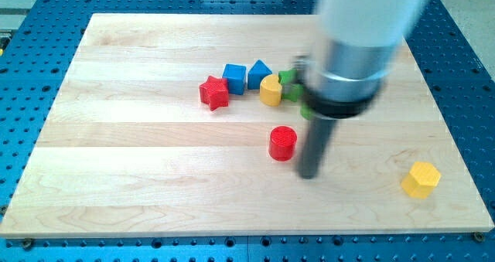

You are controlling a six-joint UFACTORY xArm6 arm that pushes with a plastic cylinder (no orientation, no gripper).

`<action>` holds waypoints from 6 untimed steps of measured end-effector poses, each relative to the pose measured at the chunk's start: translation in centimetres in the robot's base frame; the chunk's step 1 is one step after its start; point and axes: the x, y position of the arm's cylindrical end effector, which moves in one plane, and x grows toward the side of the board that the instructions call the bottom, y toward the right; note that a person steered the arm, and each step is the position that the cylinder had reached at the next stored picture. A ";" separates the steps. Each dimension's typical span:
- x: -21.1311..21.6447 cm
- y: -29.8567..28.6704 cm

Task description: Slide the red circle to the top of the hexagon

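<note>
The red circle (283, 143), a short red cylinder, stands on the wooden board a little right of its middle. The yellow hexagon (421, 178) sits near the board's lower right corner, far to the circle's right and a bit lower. My tip (309, 174) rests on the board just right of the red circle and slightly below it, very close to it; whether it touches the circle cannot be told. The rod's wide grey and black body rises above the tip and hides part of the board behind it.
A cluster lies above the circle: a red star (214, 92), a blue cube (235, 77), a blue triangle-like block (259, 73), a yellow rounded block (270, 90) and green blocks (291, 85) partly hidden behind the rod. The board (116, 177) lies on a blue perforated table.
</note>
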 end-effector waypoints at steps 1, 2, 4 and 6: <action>-1.7 -5.3; -3.5 -4.0; -4.1 9.2; -2.8 11.9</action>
